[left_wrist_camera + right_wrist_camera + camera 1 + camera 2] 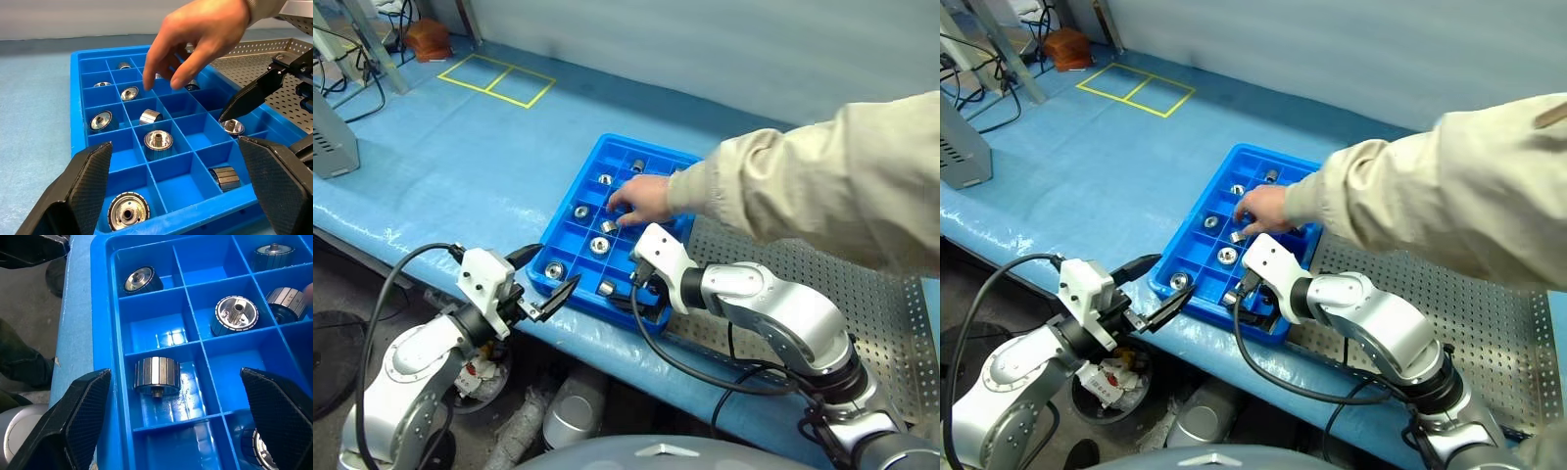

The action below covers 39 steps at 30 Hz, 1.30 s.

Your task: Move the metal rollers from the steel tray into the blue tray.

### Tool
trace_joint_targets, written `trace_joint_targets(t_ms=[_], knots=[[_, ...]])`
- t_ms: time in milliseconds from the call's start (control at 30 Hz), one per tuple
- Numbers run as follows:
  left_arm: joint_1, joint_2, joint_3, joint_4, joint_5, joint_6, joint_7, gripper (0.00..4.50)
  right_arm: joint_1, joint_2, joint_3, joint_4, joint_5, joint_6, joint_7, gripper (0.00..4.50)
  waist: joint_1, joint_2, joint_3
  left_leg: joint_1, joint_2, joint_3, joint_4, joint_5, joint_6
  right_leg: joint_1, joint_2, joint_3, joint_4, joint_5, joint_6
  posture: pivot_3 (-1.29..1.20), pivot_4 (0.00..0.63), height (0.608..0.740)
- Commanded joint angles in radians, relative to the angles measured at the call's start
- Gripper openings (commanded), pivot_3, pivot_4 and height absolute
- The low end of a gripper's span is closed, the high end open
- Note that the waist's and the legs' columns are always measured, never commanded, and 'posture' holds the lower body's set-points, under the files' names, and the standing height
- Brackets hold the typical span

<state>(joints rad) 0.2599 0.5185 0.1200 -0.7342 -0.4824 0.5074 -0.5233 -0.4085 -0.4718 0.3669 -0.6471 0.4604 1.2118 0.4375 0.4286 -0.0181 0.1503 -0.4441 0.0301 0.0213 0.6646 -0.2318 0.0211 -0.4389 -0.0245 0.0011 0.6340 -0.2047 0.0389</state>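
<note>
**Operator:** Nearest item first, then each gripper's condition.

**Inspector:** Closest is the left gripper [548, 302], fingers spread wide apart and empty, poised off the counter's [460, 186] front edge, just beside the near-left corner of the blue tray [570, 217]. The right gripper [641, 294] is likewise spread and empty, over the tray's near edge.

**Operator:** Location of the metal rollers?

**Inspector:** Metal rollers [158, 142] sit in separate compartments of the blue tray. One lies tipped over in the near-left corner cell [127, 212]; another lies on its side in a cell along the near edge [156, 376], directly below the right gripper. Others occupy cells further back.

**Operator:** The steel tray?

**Inspector:** The steel tray [862, 294] lies against the blue tray's right side; the visible part of its perforated floor carries no rollers.

**Operator:** Other objects?

**Inspector:** A person's hand [641, 199], in a beige sleeve [822, 176], reaches from the right over the tray's middle cells, fingertips down beside a roller.
</note>
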Motion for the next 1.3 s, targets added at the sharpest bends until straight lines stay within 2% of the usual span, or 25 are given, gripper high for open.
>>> trace_joint_targets(t_ms=[33, 533, 1300], knots=[[-0.003, 0.009, 0.001, -0.017, -0.005, -0.001, -0.002, 4.5, 0.0, 0.005, -0.014, -0.032, 0.006, -0.005, -0.003, 4.48, 0.0, 0.0, 0.0, 0.0, 0.0, 0.0, 0.0, 0.0, 0.0, 0.0, 0.0, 0.0, 0.0, 0.0, 0.0, 0.47, 0.15, 0.74], [-0.018, 0.009, -0.013, -0.006, -0.004, 0.003, -0.007, 4.5, 0.01, -0.001, -0.018, -0.031, 0.002, 0.003, -0.014, 4.48, -0.001, 0.0, 0.0, 0.001, 0.0, 0.0, 0.002, 0.001, -0.002, -0.002, 0.0, 0.0, 0.008, -0.002, -0.003, 0.46, 0.15, 0.74], [-0.043, 0.009, -0.027, 0.0, -0.011, 0.004, -0.014, 4.5, 0.017, 0.007, -0.027, -0.045, 0.005, 0.006, -0.034, 4.48, -0.003, 0.0, 0.0, 0.002, 0.0, 0.0, 0.002, 0.001, -0.002, -0.002, 0.0, 0.0, 0.009, -0.002, -0.003, 0.43, 0.15, 0.74]])
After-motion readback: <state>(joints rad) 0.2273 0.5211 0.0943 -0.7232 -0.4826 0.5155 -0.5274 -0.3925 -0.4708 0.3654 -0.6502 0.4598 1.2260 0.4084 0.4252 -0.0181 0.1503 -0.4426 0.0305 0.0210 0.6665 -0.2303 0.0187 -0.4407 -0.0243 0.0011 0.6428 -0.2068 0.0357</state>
